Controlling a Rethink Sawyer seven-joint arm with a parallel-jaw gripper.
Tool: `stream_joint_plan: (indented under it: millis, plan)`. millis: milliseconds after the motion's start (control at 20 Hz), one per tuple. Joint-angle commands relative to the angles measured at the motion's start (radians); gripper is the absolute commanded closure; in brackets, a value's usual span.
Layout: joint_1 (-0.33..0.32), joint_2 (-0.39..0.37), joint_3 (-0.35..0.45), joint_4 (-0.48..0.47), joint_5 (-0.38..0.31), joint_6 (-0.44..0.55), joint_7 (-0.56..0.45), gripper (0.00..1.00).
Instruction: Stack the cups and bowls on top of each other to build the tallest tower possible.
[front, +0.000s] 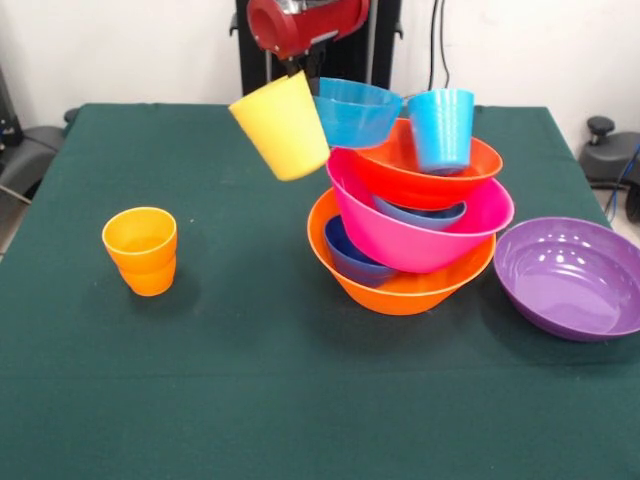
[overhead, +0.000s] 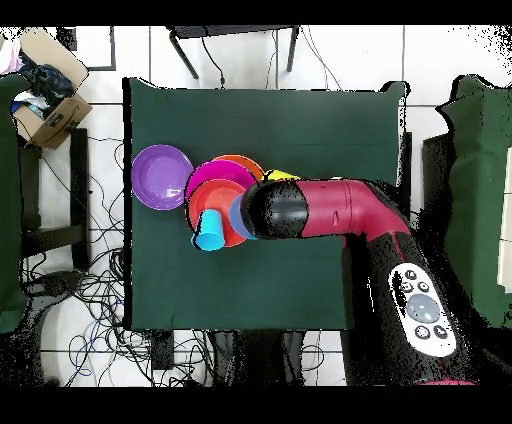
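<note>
Hand: my hand (front: 295, 72) hangs above the bench at about 12 o'clock of the front view, pinching the rim of the yellow cup (front: 283, 126); only the tips show below my red arm (front: 306, 22).
Yellow cup: held clear of the bench, tilted with its mouth up toward 11 o'clock, just beside the tower (front: 410, 215) at the tower's 10 o'clock.
Tower base: the large orange bowl (front: 402, 288) rests on the green bench (front: 250, 370), right of centre.
Inside the base: a small dark blue bowl (front: 350, 258) lies at its 9 o'clock side, under the large pink bowl (front: 410, 240), which leans.
Upper tiers: a shallow light blue bowl (front: 420, 213) lies in the pink one; the red-orange bowl (front: 400, 175) sits tilted above it.
Top: the light blue cup (front: 441, 128) stands in the red-orange bowl; the small teal bowl (front: 355, 112) is held just above that bowl's rim at 10 o'clock, close beside the yellow cup.
Purple bowl: the purple bowl (front: 570, 278) stands alone on the bench, just beside the base at its 3 o'clock.
Orange cup: the orange cup (front: 142, 250) stands upright, well apart from the tower at its 9 o'clock.
Overhead view: my arm (overhead: 330, 210) covers only the tower's right edge; the purple bowl (overhead: 161, 177) and the light blue cup (overhead: 209, 231) show clearly.
</note>
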Motion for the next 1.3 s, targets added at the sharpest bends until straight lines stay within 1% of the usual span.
stream_joint_plan:
  millis: [50, 250, 750, 950, 1300]
  plan:
    - [0.033, -0.052, -0.064, -0.024, -0.035, 0.054, 0.142, 1.0]
    - [0.039, -0.071, -0.074, -0.02, -0.025, 0.073, 0.137, 1.0]
    - [0.061, -0.059, -0.085, -0.03, -0.009, 0.081, 0.139, 1.0]
    - [0.07, -0.07, -0.094, -0.03, -0.005, 0.098, 0.139, 1.0]
    - [0.107, -0.075, -0.119, -0.029, 0.009, 0.111, 0.174, 1.0]
